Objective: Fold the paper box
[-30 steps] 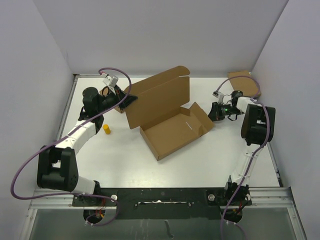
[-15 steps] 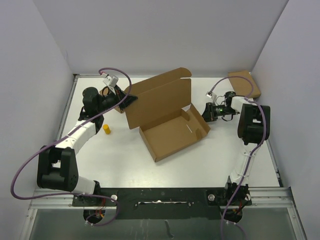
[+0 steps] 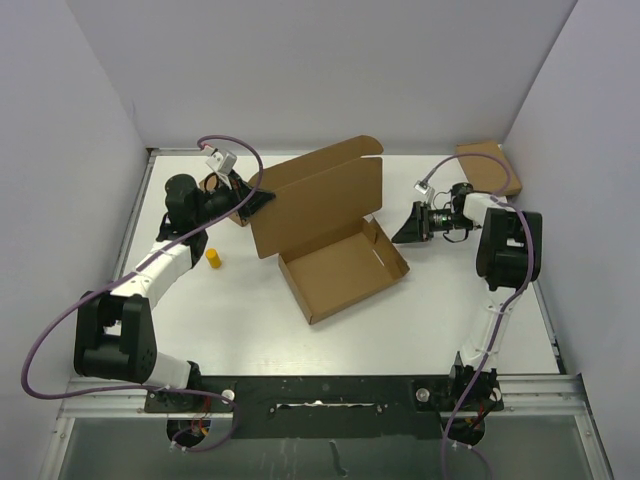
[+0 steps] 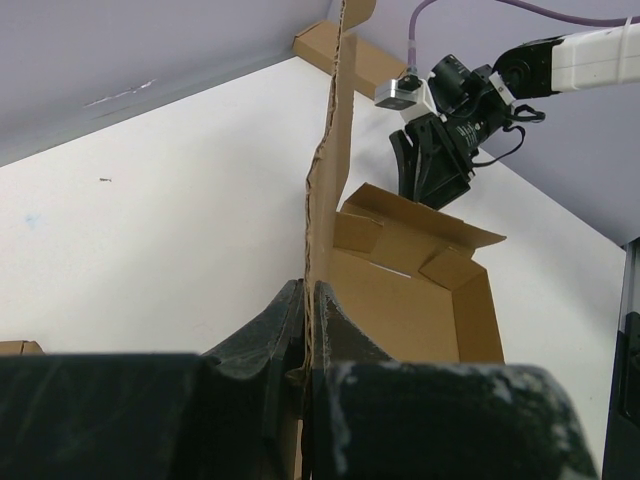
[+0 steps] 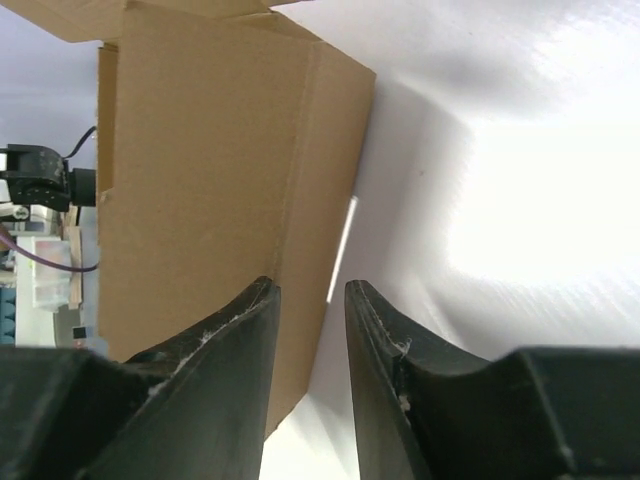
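The paper box (image 3: 340, 268) lies mid-table as an open brown tray, and its lid (image 3: 318, 198) stands upright behind it. My left gripper (image 3: 255, 202) is shut on the lid's left edge. In the left wrist view the cardboard edge (image 4: 322, 190) rises straight out of the shut left gripper (image 4: 308, 300). My right gripper (image 3: 402, 234) stands open just off the tray's right wall (image 3: 392, 250). In the right wrist view that wall (image 5: 200, 160) fills the space ahead of the right gripper (image 5: 311, 292), and nothing is gripped between the fingers.
A small yellow object (image 3: 213, 258) sits on the table left of the tray. One small cardboard box (image 3: 490, 167) lies at the back right corner. Another (image 3: 212, 185) lies behind my left arm. White walls close in the table on three sides.
The tray's right flap, which was lying outward, now stands up as a wall. My right gripper moved left against it and opened. The left gripper has not moved.
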Available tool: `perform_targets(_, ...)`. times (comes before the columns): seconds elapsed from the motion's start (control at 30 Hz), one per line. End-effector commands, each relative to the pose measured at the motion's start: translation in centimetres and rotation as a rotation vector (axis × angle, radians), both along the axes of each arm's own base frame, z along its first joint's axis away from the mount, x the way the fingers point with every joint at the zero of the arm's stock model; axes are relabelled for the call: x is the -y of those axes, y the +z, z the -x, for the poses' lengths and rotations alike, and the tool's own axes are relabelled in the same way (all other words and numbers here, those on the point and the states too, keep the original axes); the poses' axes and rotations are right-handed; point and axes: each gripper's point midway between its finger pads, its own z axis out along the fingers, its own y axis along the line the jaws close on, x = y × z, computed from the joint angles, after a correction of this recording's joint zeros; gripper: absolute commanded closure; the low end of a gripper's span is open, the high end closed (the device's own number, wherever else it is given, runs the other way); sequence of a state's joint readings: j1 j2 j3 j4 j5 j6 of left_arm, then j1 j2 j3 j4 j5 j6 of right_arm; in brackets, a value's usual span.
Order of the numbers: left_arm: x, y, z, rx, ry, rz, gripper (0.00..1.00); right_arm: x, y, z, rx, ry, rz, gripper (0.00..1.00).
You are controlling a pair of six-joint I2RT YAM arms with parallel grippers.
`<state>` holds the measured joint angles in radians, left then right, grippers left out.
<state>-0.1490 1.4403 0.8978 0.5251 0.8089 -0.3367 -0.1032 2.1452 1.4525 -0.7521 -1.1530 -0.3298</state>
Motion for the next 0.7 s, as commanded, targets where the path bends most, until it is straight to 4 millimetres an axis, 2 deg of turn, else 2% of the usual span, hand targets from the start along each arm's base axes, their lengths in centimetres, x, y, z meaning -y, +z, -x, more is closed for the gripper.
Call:
perform_targets(0.0,0.2,1.4,-0.2,0.062,-0.013,0.008,1.0,-1.2,4.4,0.4,0.053,0.009,-0.097,0.65)
perform_targets(0.2,0.2,1.3,-0.2,0.06,-0.013,0.007,1.0,-1.9,4.7,0.8,0.022,0.01,-0.146,0.56)
perform_targets(0.4,0.2,1.3,-0.2,0.06,-0.014,0.007,1.0,-2.8,3.9,1.3,0.005,0.029,-0.121,0.44)
perform_targets(0.67,0.2,1.4,-0.2,0.062,-0.013,0.008,1.0,-3.4,3.1,1.6,0.041,0.058,-0.009,0.4)
